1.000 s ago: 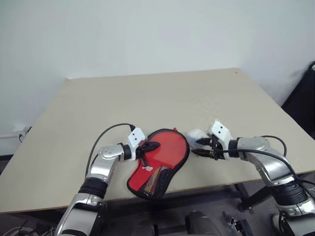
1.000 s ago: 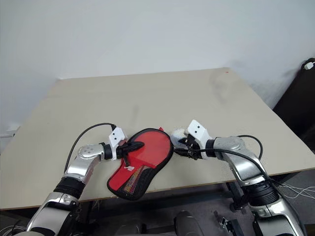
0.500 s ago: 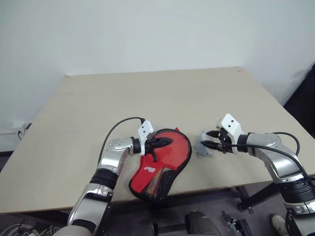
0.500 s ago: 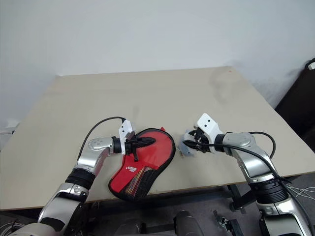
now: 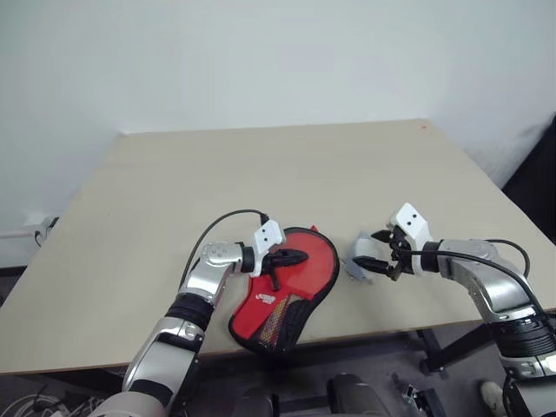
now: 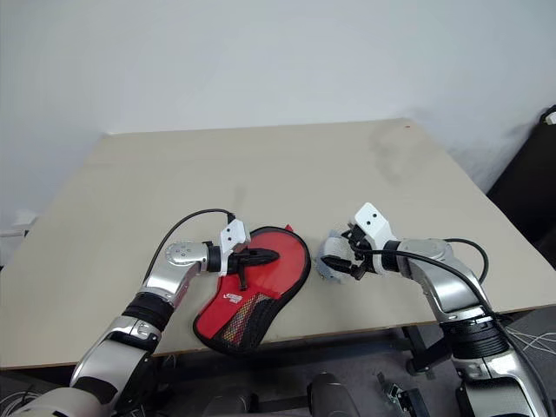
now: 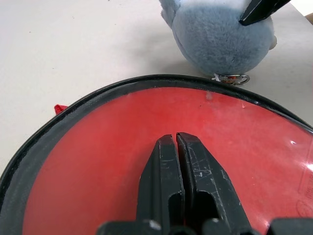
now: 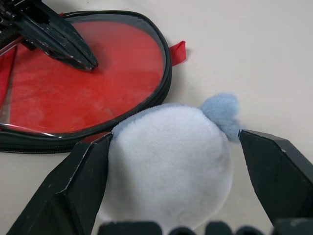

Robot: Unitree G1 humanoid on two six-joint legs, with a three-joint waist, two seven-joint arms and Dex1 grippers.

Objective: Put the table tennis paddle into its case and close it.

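Note:
The case (image 5: 291, 287) lies flat on the table near its front edge, red with black trim and a mesh panel on its narrow end. My left gripper (image 5: 300, 257) is shut, and its fingertips (image 7: 176, 142) rest on the round red part of the case (image 7: 98, 161). I cannot make out the table tennis paddle apart from the case. To the right of the case my right gripper (image 5: 375, 256) is open. Its fingers (image 8: 85, 181) stand on either side of a fluffy ball and do not squeeze it.
The whitish-blue fluffy ball (image 8: 168, 156) with a small metal ring (image 7: 231, 78) sits on the table (image 5: 261, 174) just right of the case's rim. The case's narrow end reaches the table's front edge. A white wall stands behind.
My right gripper carried the fluffy ball a little right, away from the case's rim, and then opened. My left gripper slid right across the case's round part and stayed shut.

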